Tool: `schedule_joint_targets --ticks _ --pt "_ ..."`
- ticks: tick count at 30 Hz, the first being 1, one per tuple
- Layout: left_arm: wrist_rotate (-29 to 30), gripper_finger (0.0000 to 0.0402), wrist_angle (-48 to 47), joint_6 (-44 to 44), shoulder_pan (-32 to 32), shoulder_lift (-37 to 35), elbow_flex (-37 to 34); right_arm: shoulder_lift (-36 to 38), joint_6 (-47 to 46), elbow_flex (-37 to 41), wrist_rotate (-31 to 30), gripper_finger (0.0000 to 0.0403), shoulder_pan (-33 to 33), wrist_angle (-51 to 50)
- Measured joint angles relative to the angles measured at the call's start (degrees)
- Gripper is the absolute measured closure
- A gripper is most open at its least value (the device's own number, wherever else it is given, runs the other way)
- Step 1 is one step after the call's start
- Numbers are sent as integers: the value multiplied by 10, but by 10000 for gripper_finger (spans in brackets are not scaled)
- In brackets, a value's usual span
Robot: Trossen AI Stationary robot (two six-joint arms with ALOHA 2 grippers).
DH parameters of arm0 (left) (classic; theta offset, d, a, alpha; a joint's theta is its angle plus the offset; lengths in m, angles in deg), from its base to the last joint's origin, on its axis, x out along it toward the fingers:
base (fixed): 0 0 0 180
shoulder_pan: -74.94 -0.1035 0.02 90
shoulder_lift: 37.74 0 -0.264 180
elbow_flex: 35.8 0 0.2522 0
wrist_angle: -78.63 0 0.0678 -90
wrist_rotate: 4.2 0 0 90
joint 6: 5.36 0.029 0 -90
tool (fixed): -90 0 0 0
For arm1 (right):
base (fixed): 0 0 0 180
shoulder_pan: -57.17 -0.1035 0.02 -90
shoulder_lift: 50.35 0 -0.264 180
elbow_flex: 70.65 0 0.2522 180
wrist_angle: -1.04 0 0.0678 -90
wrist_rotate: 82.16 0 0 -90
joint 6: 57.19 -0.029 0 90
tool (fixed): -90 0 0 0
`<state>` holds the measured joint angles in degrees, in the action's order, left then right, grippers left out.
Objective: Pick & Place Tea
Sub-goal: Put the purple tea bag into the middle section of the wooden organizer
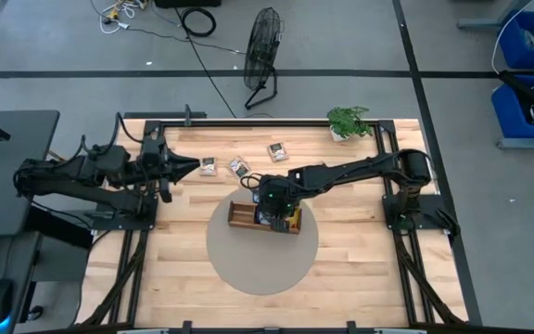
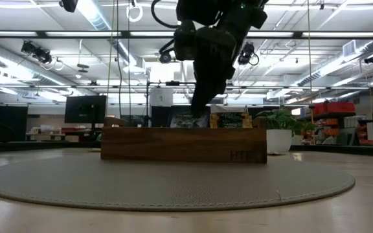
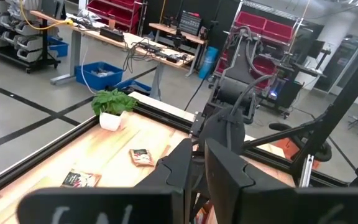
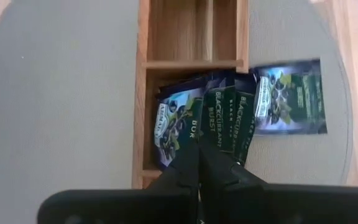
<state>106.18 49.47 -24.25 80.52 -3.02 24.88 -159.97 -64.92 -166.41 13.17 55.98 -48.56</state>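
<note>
Dark fingers of the right gripper are seen fully closed, tips pressed together down among the dark blue packets standing in the wooden tray. Whether a packet edge is pinched between the tips cannot be told; nothing is seen lifted clear. In the right wrist view, three or four blackcurrant packets are packed upright in the compartment at frame centre, and one more dark blue packet lies flat on the grey mat, just outside the tray's right wall. The compartments toward the top of that frame are seen bare.

In the high view, the tray sits at frame centre on the round mat, with the right gripper directly over it. A yellow-orange patch at the tray's right end is probably more packets; not resolvable.

Three packets are left loose on the wooden table, above the tray in the high view: one, another, a third.

The left gripper is parked at mid-left, near the first loose packet, nearly closed, nothing seen held.

Judged: well underway, not finished. At least four packets remain outside the tray.
</note>
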Motion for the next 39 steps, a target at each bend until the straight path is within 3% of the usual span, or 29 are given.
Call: schedule_joint_targets --ticks 10,17,23,31,35,39 --pt "0 356 0 -4 0 1 0 -3 27 0 -23 392 1 30" --pt "0 356 0 -11 0 1 0 -2 28 0 -23 342 1 20" --pt "0 356 -15 -11 0 1 0 0 16 0 -12 274 12 7" --pt "0 356 -36 -15 0 2 0 30 44 -4 67 203 47 15" --pt "2 356 -36 -14 0 2 0 49 46 -4 104 196 82 18" --pt "24 356 -36 -15 0 6 0 51 8 -5 194 198 131 34"
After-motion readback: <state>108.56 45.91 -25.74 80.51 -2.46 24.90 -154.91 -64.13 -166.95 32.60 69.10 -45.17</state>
